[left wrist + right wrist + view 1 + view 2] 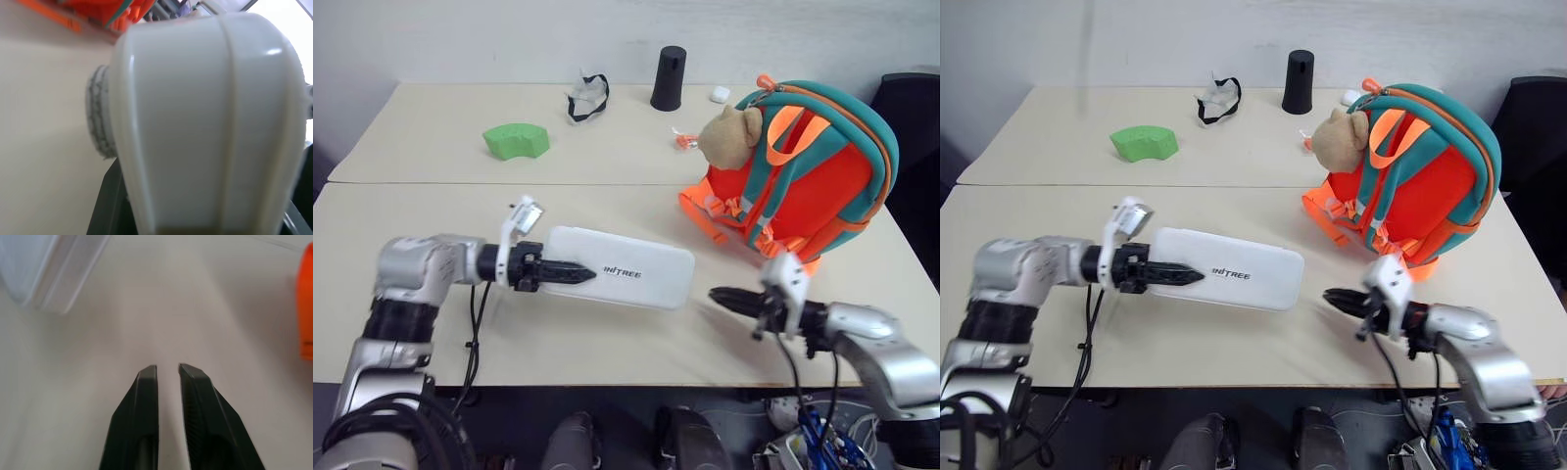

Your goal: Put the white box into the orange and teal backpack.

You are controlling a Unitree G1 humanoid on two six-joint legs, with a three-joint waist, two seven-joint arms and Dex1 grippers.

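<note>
Here the white box (626, 269) lies lengthwise left to right above the tabletop (607, 211), its left end clamped in the left claw (570, 273), right end toward the orange and teal backpack (803, 166); right claw (167, 368) slightly parted, empty.

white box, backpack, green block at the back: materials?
White box: looks like hard moulded plastic, satin, with soft highlights and a seam line in the left wrist view. Backpack: probably padded neoprene-like fabric, matte, with webbing straps and a plush bear. Green block: possibly foam or matte plastic; cannot tell.
</note>
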